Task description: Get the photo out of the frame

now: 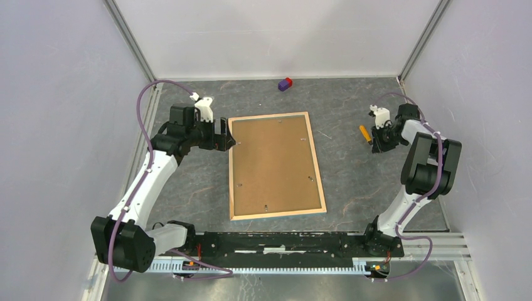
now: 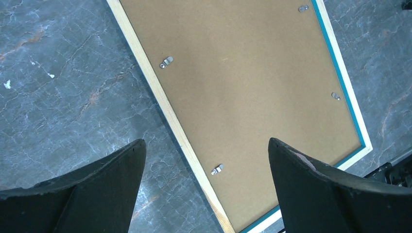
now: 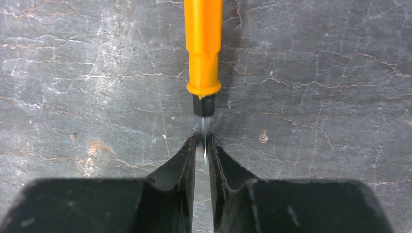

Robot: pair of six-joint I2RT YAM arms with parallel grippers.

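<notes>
The frame (image 1: 276,164) lies face down on the table, its brown fibreboard back up inside a light wood rim. Small metal tabs (image 2: 166,61) hold the back. The photo is hidden under it. My left gripper (image 1: 227,143) hovers wide open over the frame's far left corner, and in its wrist view the gripper (image 2: 206,141) straddles the wooden rim with nothing between the fingers. My right gripper (image 3: 202,138) is low over the table at the right, jaws a narrow gap apart. The metal blade of an orange-handled screwdriver (image 3: 203,48) lies in that gap.
The screwdriver (image 1: 364,134) lies on the dark marbled table right of the frame. A small purple and red block (image 1: 285,84) sits by the back wall. White walls close in both sides.
</notes>
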